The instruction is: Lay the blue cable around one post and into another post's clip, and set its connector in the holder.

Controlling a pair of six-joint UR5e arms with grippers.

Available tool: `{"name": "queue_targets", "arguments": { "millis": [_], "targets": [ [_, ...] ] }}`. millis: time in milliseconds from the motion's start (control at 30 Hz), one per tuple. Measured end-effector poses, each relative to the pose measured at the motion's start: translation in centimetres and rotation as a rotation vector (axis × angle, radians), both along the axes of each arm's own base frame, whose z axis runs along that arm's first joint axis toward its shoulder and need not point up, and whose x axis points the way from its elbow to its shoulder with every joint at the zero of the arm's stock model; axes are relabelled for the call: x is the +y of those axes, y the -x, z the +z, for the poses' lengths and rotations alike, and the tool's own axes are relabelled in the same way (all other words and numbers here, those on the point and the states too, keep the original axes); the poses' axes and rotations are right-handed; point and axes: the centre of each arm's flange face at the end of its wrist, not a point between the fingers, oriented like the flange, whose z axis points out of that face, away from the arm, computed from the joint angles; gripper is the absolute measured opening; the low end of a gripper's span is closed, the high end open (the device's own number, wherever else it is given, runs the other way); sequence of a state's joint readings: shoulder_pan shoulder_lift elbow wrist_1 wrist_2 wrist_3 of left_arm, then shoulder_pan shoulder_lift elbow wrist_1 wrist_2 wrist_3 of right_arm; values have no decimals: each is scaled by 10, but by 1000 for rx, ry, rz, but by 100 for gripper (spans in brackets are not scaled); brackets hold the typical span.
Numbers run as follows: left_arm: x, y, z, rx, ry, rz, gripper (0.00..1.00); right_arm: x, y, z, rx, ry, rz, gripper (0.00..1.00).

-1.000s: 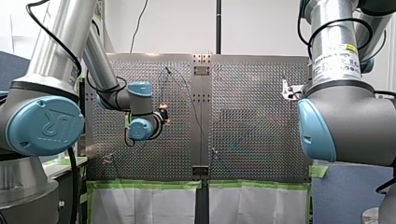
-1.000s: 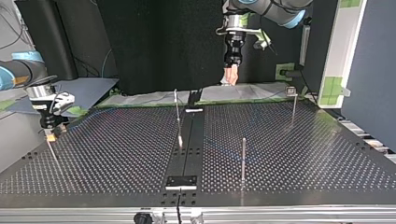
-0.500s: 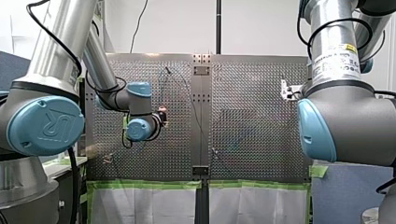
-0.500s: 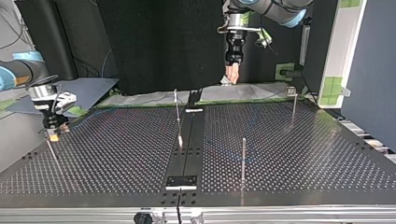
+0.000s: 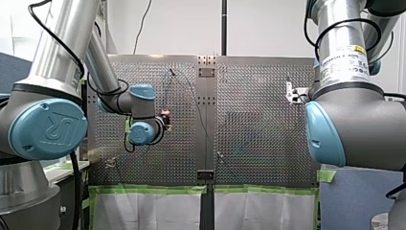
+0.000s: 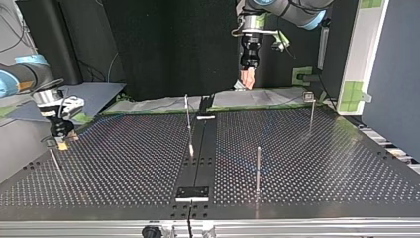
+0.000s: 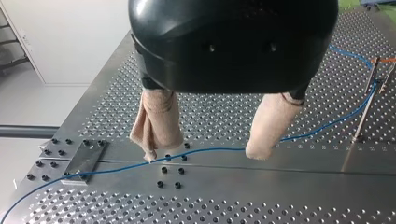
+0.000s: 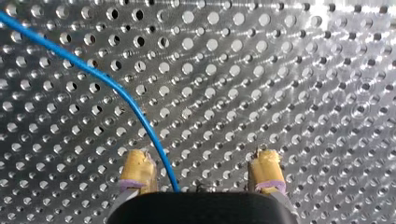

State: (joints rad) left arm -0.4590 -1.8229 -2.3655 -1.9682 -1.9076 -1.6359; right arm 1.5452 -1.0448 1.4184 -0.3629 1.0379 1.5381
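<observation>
Both sets of jaws wide, cable (image 7: 327, 125) loose across the table (image 7: 243, 200).
Nearer, at the top view's left, my right gripper (image 6: 62, 143) hangs low, yellow pads (image 8: 135, 165) spread, cable running between them ungripped; far back, my left gripper (image 7: 205, 153) hovers high, beige pads (image 7: 159, 121) apart, holding nothing.

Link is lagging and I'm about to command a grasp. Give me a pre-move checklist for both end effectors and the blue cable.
1. Pads of left end effector apart: ok, beige, holding nothing.
2. Pads of right end effector apart: ok, yellow.
3. The blue cable between the right end effector's pads: ok, close to one pad.
4. Cable within the left end effector's line: ok, lying on the table ahead of its pads.
5. Cable seated in the clip of the post: cannot tell.
6. Connector in holder: cannot tell.
</observation>
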Motion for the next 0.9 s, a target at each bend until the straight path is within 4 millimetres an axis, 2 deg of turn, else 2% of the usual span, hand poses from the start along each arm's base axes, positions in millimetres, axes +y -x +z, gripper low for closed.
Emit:
{"name": "queue_targets", "arguments": {
  "millis": [900],
  "targets": [
    [6, -5, 0, 0, 4, 12, 100, 19, -15, -11, 137, -75, -13, 100]
  ]
}}
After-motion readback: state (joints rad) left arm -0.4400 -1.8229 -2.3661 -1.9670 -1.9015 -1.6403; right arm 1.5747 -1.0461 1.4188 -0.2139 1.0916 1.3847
